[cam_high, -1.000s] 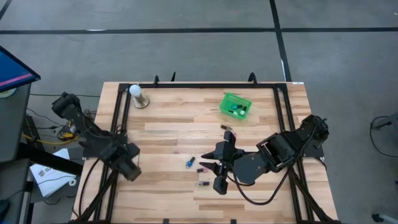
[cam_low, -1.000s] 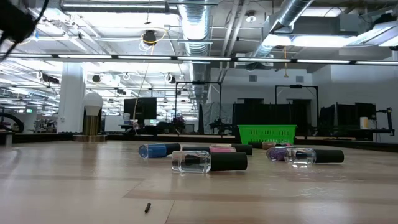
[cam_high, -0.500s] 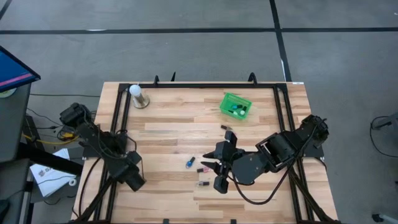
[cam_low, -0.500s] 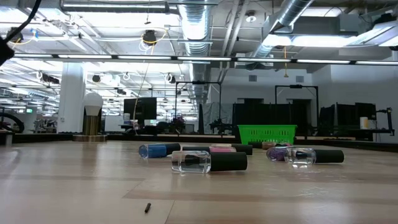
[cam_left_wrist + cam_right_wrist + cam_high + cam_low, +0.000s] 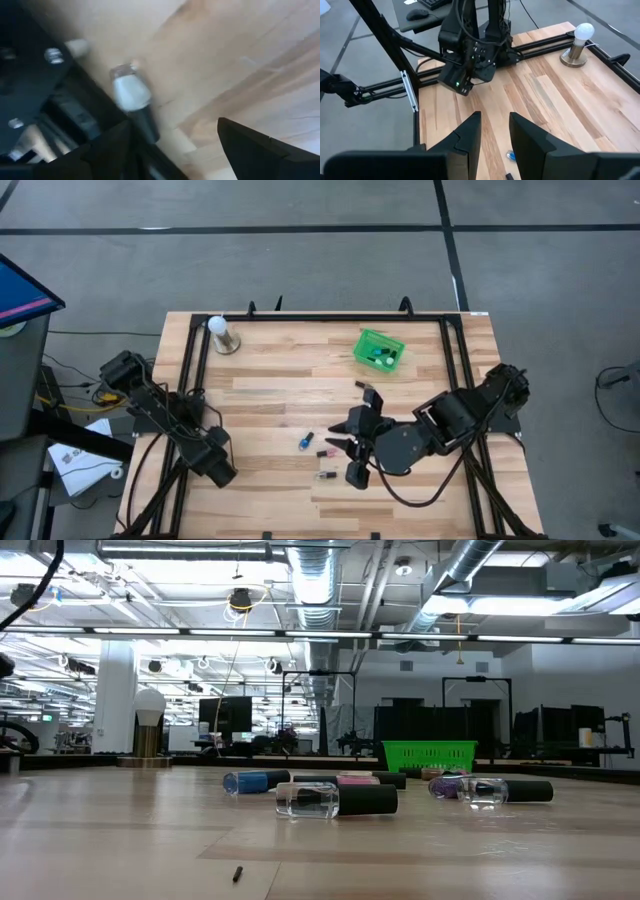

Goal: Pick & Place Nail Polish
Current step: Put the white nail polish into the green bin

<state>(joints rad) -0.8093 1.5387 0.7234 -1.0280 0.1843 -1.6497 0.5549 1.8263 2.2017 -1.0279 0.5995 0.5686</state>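
Several tiny nail polish bottles lie on their sides on the wooden table: a blue one [image 5: 303,442] [image 5: 255,781], a dark-capped one [image 5: 325,452], a clear one with a dark cap [image 5: 324,475] [image 5: 335,800], and a pink one [image 5: 368,391]. More bottles sit in the green basket [image 5: 380,350]. My right gripper [image 5: 345,452] [image 5: 495,142] is open and empty, above the table just right of the loose bottles. My left gripper [image 5: 222,472] [image 5: 175,155] is open and empty over the table's near left part.
A white ball-topped stand [image 5: 222,333] stands at the far left corner. The black frame rails [image 5: 190,370] run along the table's left, right and far edges. Bare wood lies between the loose bottles and the basket.
My left gripper has moved toward the table's near edge and down, now low over the left part of the table. The bottles have not moved.
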